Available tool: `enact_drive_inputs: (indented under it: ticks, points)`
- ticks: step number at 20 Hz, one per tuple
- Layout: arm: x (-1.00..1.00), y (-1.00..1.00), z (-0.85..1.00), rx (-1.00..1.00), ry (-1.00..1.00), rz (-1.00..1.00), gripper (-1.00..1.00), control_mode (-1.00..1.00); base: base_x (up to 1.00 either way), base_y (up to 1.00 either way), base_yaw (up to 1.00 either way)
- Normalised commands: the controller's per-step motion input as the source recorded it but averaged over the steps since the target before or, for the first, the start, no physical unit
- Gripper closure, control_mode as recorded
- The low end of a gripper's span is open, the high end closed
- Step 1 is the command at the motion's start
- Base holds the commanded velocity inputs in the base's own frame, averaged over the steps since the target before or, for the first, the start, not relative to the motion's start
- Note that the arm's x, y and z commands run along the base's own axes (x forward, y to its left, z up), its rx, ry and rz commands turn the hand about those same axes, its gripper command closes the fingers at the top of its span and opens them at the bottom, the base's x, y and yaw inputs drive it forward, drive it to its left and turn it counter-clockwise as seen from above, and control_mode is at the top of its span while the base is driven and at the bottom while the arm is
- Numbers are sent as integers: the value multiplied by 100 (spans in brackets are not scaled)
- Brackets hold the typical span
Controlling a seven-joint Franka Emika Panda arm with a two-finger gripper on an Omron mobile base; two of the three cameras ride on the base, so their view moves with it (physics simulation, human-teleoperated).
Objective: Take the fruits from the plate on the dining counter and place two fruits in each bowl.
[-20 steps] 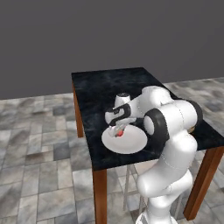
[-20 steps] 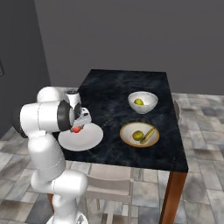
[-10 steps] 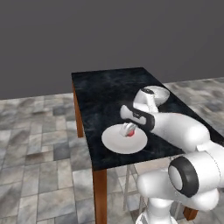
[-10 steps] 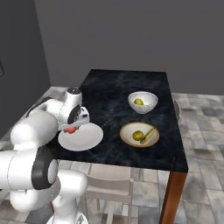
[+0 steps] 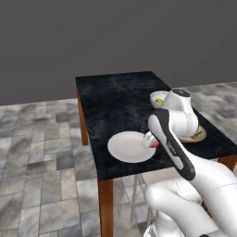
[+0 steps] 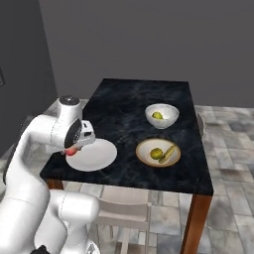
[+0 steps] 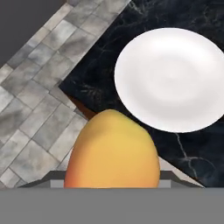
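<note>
My tool pinches the red-orange fruit on my side of the bare plate, bound for the white bowl, which needs a second.

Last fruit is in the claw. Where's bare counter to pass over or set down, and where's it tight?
The far half of the counter behind the white bowl is bare, and so is the strip between plate and tan bowl. The plate itself is empty. The right side is tight, both bowls sitting close together. The claw holds the red-orange fruit.
</note>
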Motion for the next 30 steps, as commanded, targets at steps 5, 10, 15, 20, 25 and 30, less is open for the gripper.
enact_drive_inputs:
  ticks: [5,10,15,20,25,30]
  points:
    - [-39,-18,15,-9,15,-47,100,-100,0,0,0]
    - [-4,-22,10,-6,26,-53,100,-100,0,0,0]
    - [0,0,0,0,0,-2,100,-100,0,0,0]
    - [0,0,0,0,0,0,100,-100,0,0,0]
    - [-2,0,0,0,0,0,100,100,0,-7,0]
    - [0,0,0,0,0,0,100,100,-29,-61,0]
